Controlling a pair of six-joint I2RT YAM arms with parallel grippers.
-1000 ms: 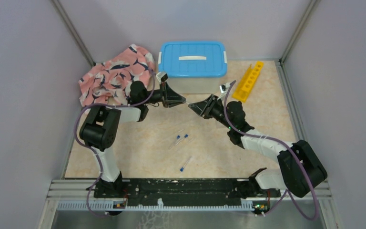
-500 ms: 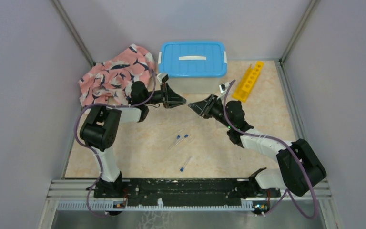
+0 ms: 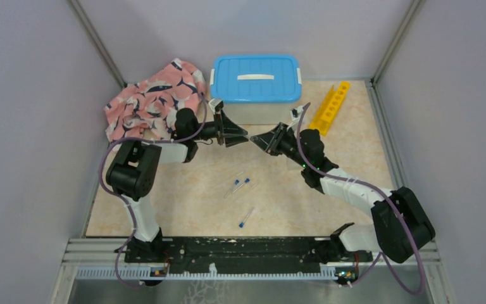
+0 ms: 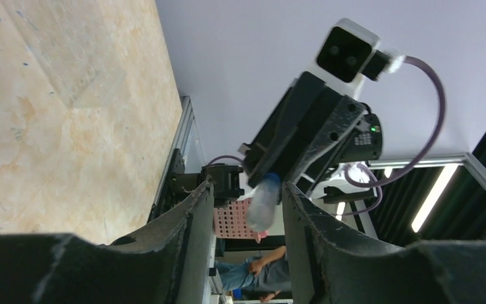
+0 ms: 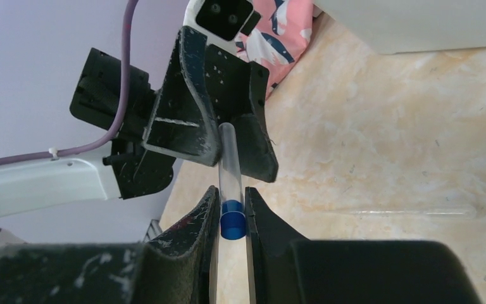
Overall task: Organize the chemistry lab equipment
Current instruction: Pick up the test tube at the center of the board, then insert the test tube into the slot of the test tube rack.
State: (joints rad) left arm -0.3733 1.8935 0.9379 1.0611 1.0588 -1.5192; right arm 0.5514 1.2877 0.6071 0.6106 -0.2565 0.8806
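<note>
A thin clear tube with a blue cap hangs in the air in front of the bin. My right gripper is shut on its capped end. The tube's rounded far end reaches between the fingers of my left gripper, which stands open with a gap beside the tube. In the top view the left gripper and right gripper meet tip to tip. Three more blue-capped tubes lie on the table. The yellow holed rack lies at the back right.
A white bin with a blue lid stands right behind the two grippers. A pink whale-patterned cloth is bunched at the back left. Grey walls enclose the table on three sides.
The left gripper's jaws have spread apart off the tube. The right gripper has edged left and closed tighter on the tube's capped end.
</note>
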